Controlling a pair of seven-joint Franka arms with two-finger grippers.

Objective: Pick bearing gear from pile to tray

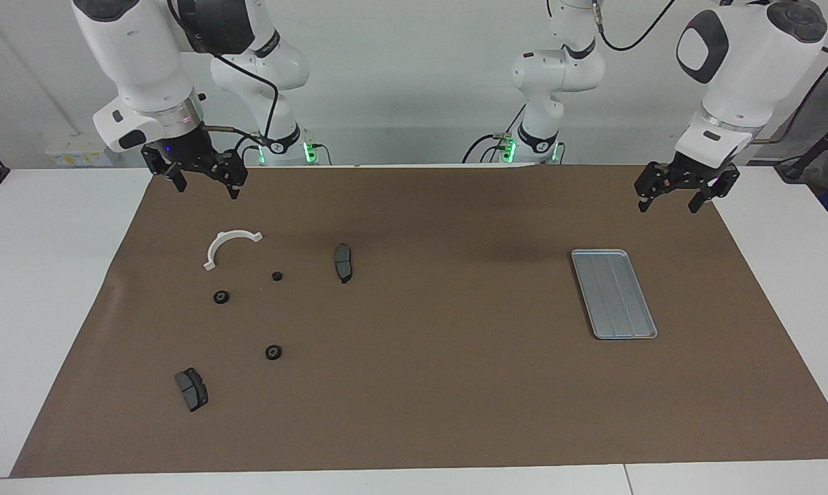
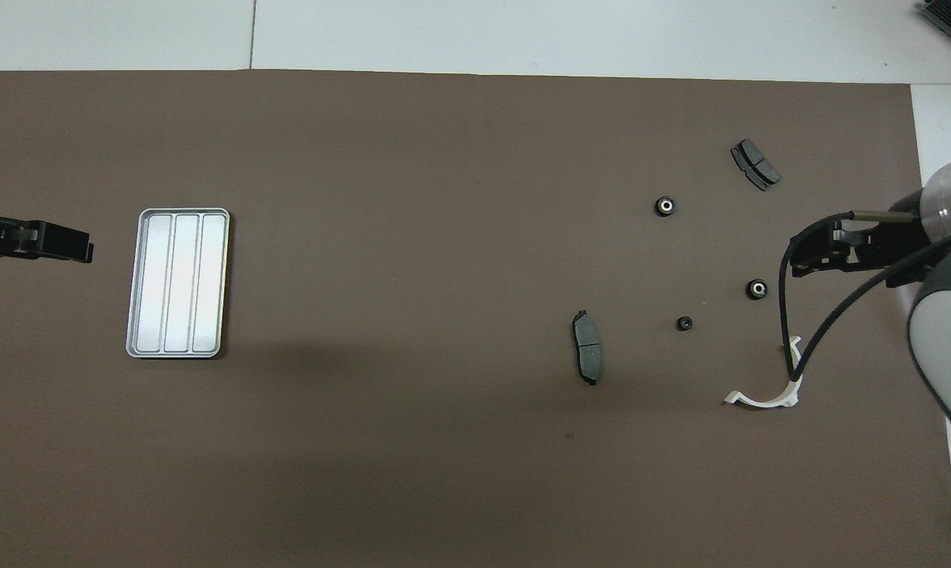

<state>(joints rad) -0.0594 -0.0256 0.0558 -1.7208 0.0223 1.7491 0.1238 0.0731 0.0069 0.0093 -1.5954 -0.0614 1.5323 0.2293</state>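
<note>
The pile lies spread on the brown mat at the right arm's end. It holds three small black gears [image 1: 222, 297] [image 1: 277, 276] [image 1: 273, 352], a white half-ring bracket [image 1: 229, 244] and two dark brake pads [image 1: 343, 262] [image 1: 192, 389]. From overhead the gears [image 2: 757, 289] [image 2: 684, 323] [image 2: 664, 207] lie apart from one another. The silver tray [image 1: 613, 294] [image 2: 177, 282] lies empty at the left arm's end. My right gripper [image 1: 206, 185] [image 2: 806, 256] hangs open in the air over the mat by the bracket, holding nothing. Up by the tray's end of the mat, my left gripper [image 1: 669, 204] [image 2: 69, 243] is open and empty.
The brown mat [image 1: 427, 385] covers most of the white table [image 1: 42, 275]. A black cable [image 2: 791, 331] from the right arm hangs over the bracket in the overhead view.
</note>
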